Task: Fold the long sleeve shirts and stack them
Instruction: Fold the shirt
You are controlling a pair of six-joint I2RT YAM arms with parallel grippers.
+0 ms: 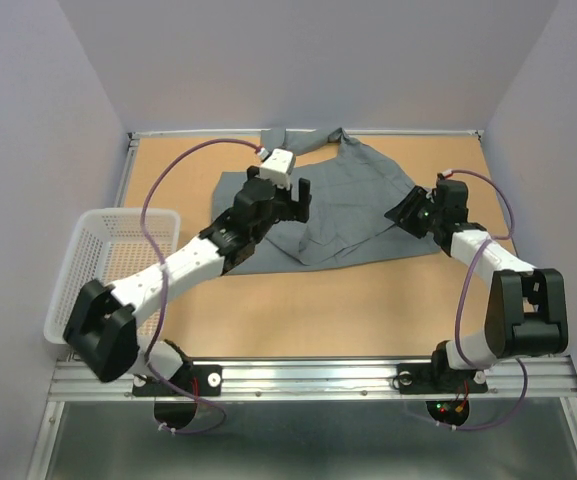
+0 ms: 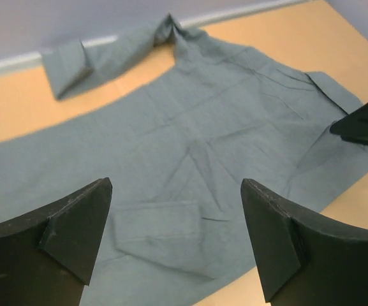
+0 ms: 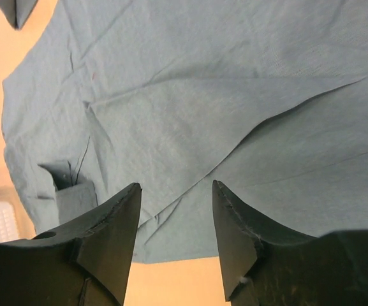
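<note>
The plain mid-grey button-up cloth shirt [image 1: 348, 205] lies spread flat at the far middle of the tan wooden table [image 1: 368, 300], with the left gripper [image 2: 176, 191] above its left part, jaws wide and empty, and the right gripper [image 3: 176, 188] over its right edge, jaws partly apart, holding nothing.

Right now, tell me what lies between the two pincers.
Only the grey shirt, lying flat, sits between the left pincer and the right pincer; the top view shows it.

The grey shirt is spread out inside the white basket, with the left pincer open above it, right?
No. The grey shirt lies spread on the table, not inside the white basket, as the top external view shows. The left pincer is open above it.
</note>
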